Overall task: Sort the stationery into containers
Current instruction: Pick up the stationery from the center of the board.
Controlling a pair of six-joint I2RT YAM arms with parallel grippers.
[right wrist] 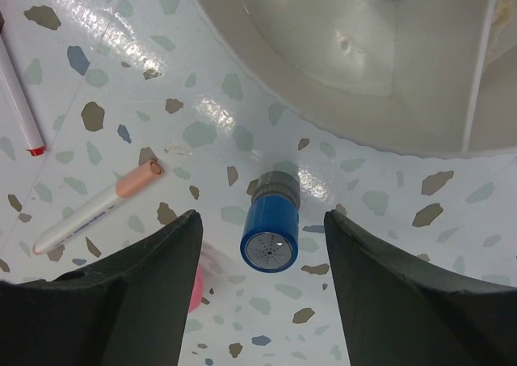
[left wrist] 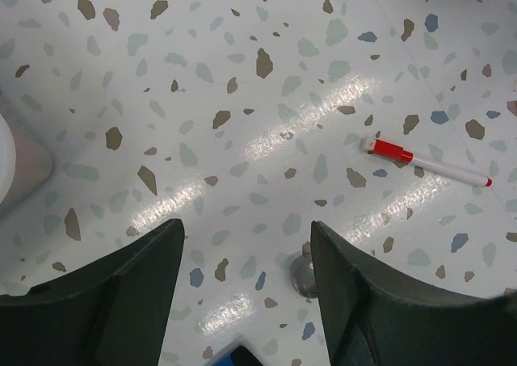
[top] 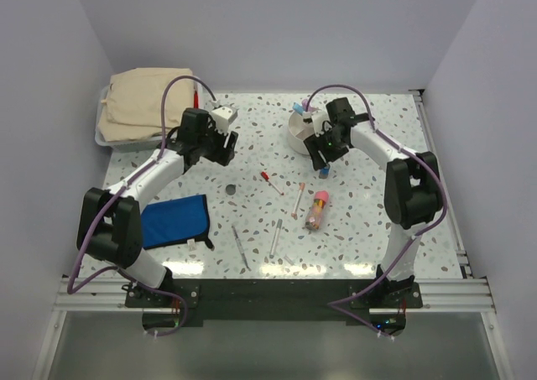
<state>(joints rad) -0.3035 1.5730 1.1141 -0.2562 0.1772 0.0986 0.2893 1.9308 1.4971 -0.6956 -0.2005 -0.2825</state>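
A blue-capped stick [right wrist: 271, 233] stands upright on the speckled table just in front of the round white cup [right wrist: 363, 59]. My right gripper [right wrist: 262, 220] hangs over the stick, open, with a gap on each side of it. In the top view the right gripper [top: 323, 151] is beside the cup [top: 300, 135], which holds another blue-capped stick [top: 298, 109]. My left gripper [left wrist: 246, 245] is open over bare table, empty, left of a red-capped pen [left wrist: 428, 162]. A peach-capped pen [top: 299, 200], a pink tube [top: 317, 209] and two silver pens [top: 241, 246] lie nearer the front.
A folded beige cloth [top: 143, 101] lies in the shallow white bin [top: 102, 138] at the back left. A flat blue pouch [top: 172, 221] rests near the left arm. A small round metal piece [left wrist: 304, 275] sits by my left gripper's right finger. Grey walls close in the table.
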